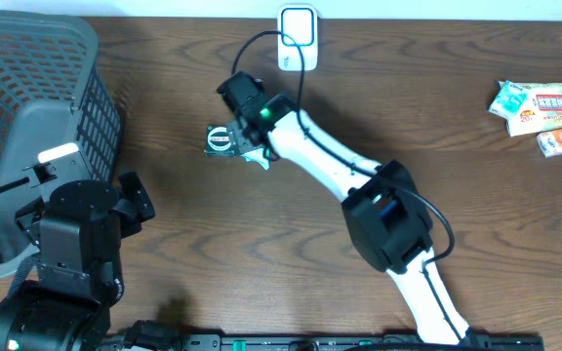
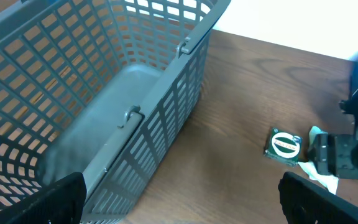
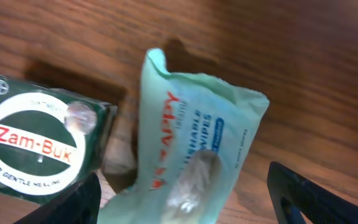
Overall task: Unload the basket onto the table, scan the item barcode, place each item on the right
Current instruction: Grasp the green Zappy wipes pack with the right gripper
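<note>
Wipes packet (image 3: 191,143) beside Zam-Buk box (image 3: 39,146).

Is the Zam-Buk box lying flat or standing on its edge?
Lying flat. The Zam-Buk box rests on the table with its round label facing up, beside the wipes packet.

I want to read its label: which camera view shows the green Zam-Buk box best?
The right wrist view: the Zam-Buk box is close, beside the wipes packet, and its name is legible. The overhead and left wrist views show it only as a small green and white item, lettering unreadable.
</note>
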`<state>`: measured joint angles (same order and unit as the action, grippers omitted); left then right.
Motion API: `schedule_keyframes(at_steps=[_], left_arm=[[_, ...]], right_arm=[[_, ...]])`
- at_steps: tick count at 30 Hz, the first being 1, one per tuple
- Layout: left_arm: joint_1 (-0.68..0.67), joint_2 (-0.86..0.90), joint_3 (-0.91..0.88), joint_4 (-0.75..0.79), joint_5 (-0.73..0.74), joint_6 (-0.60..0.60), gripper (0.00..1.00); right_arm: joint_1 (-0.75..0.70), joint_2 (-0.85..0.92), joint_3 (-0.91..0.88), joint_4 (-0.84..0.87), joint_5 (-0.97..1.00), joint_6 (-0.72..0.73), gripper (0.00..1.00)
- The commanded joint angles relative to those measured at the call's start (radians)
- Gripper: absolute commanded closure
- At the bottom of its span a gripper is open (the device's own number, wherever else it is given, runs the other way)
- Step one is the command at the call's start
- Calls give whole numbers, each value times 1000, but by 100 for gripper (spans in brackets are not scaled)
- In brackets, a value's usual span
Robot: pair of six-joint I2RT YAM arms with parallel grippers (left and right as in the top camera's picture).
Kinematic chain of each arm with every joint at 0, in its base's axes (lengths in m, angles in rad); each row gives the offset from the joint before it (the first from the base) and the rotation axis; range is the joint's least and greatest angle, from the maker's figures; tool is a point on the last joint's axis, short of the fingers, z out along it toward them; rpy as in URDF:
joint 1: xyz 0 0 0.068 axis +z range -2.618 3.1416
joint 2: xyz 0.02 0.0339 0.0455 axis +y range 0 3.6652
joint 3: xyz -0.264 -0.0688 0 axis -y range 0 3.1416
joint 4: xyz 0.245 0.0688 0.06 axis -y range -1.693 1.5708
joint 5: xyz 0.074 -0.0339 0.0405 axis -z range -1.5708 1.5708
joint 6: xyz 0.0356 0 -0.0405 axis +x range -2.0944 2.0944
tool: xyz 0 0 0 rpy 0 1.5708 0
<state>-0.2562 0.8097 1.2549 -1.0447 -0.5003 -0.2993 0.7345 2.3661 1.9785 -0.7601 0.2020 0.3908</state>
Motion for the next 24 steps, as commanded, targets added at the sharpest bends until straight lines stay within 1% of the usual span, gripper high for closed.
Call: schedule_keyframes(at_steps=[1,8,13,15,17,19,22,24], left_arm=[[2,0,10,-2,-9,-2,2],[2,0,10,-2,-9,-2,2],[2,0,10,-2,-9,-2,2],[2,0,10,-2,-8,-2,2],[2,0,10,-2,-8,-2,2],[2,0,10,-2,-9,-2,2],[2,0,10,-2,-9,-2,2],[2,0,10,-2,-9,-2,2]], right_arm=[[35,-6,-9,7,159,20,20],[61,23,-13,13,166,20,21],[61,65,-13,-9,167,19,23],[60,67,-13,-29,179,20,32],[61,67,-12,-37,191,20,44],[61,67,-12,-42,192,20,50],[60,67,-11,-59,203,20,51],[60,66,-2,-80,244,20,51]])
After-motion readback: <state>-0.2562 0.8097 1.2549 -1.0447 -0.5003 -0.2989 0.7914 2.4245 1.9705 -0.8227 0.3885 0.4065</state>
